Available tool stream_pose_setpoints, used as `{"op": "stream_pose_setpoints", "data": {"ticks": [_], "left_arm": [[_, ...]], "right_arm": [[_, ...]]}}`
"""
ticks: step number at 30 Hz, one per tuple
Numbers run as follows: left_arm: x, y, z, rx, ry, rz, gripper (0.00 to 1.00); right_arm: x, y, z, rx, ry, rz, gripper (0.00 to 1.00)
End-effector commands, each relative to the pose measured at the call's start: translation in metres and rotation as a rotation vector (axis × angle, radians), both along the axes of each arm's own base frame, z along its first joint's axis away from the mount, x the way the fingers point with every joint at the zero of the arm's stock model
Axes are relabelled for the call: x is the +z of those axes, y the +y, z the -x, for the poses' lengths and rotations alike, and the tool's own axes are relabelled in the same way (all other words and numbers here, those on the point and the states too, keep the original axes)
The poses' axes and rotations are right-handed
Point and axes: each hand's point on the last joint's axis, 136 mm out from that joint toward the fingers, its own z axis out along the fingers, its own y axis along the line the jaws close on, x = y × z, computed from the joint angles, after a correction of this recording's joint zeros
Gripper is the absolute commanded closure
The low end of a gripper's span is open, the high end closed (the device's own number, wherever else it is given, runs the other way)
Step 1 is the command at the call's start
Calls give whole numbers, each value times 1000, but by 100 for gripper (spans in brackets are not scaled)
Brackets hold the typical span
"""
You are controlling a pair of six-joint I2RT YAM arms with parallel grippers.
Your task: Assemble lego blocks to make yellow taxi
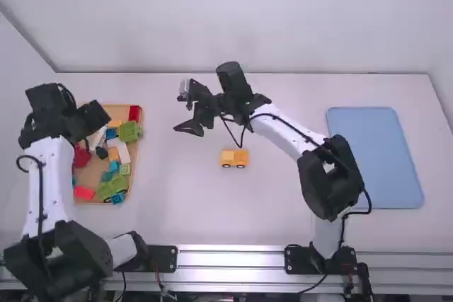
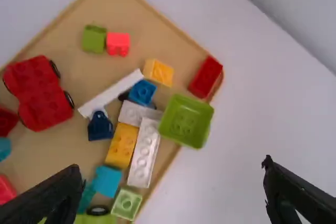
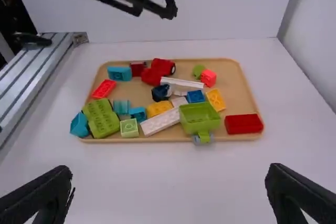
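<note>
Now, the tray (image 1: 88,172) by the table's left edge is holding mixed blocks; a green bin (image 3: 199,115) is jutting past its inner edge. A blue mat (image 1: 375,157) is lying near the table's right edge, the yellow vehicle (image 1: 234,158) standing between. Your left gripper (image 1: 92,118) is hovering over the tray, your right gripper (image 1: 180,113) over the table, both gaping empty.

- toy truck (image 1: 235,155): yellow-orange, black wheels (image 1: 241,165)
- two-part car (image 2: 39,93): red, black tires (image 2: 69,99)
- open box block (image 2: 184,121): lime green
- long studded brick (image 2: 143,156): white
- corner brick (image 2: 206,77): deep red
- square brick (image 2: 126,204): pale green
- tray (image 3: 233,98): tan
- mat (image 1: 375,160): light blue
- table (image 1: 269,210): white, unpatterned
</note>
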Motion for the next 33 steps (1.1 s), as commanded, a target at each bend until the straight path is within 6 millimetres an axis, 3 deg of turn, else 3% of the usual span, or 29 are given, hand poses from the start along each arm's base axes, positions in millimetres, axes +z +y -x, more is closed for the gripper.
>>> {"op": "stream_pose_setpoints", "data": {"ticks": [1,6,15,19,26,30,33], "left_arm": [[6,3,-19,-71,45,-16,10],[-9,16,-42,-87,208,36,8],[-60,31,-82,-105,397,143,10],[-86,28,-103,-190,410,106,9],[-121,24,-120,-348,453,25,10],[-125,46,-119,-408,499,-108,11],[-124,48,-124,-542,500,-189,14]], "right_arm": [[10,-3,-10,-13,-16,-16,2],[6,-13,-18,-34,-2,-2,2],[1,-24,-24,-58,23,17,2],[-5,-22,-18,-35,6,38,2],[-10,-25,-16,-33,20,58,2],[-10,-30,-21,-46,21,58,2],[-10,-29,-21,-47,23,58,2]]}}
